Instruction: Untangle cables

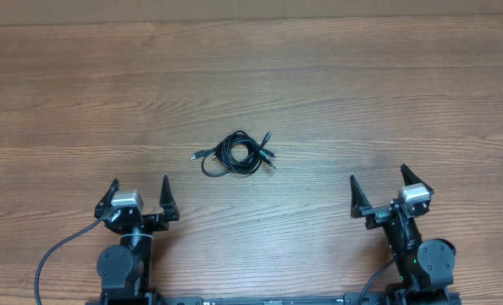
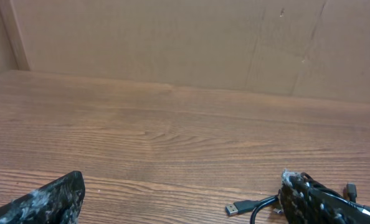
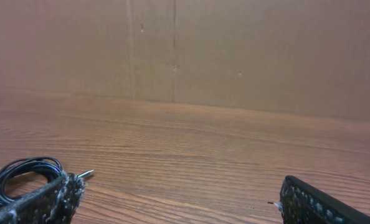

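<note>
The cables (image 1: 234, 154) lie in one tangled bundle of thin black loops near the middle of the wooden table, with small plug tips sticking out left and right. My left gripper (image 1: 139, 191) is open and empty at the near left, short of the bundle. My right gripper (image 1: 377, 185) is open and empty at the near right. In the left wrist view a USB plug of the cables (image 2: 240, 207) shows beside the right finger of the left gripper (image 2: 182, 202). In the right wrist view a loop of the cables (image 3: 23, 169) shows behind the left finger of the right gripper (image 3: 182, 199).
The wooden table (image 1: 362, 93) stretches wide around the bundle. A brown cardboard wall (image 2: 172, 43) stands along the table's far edge. Thick black wires (image 1: 52, 254) run from the arm bases at the near edge.
</note>
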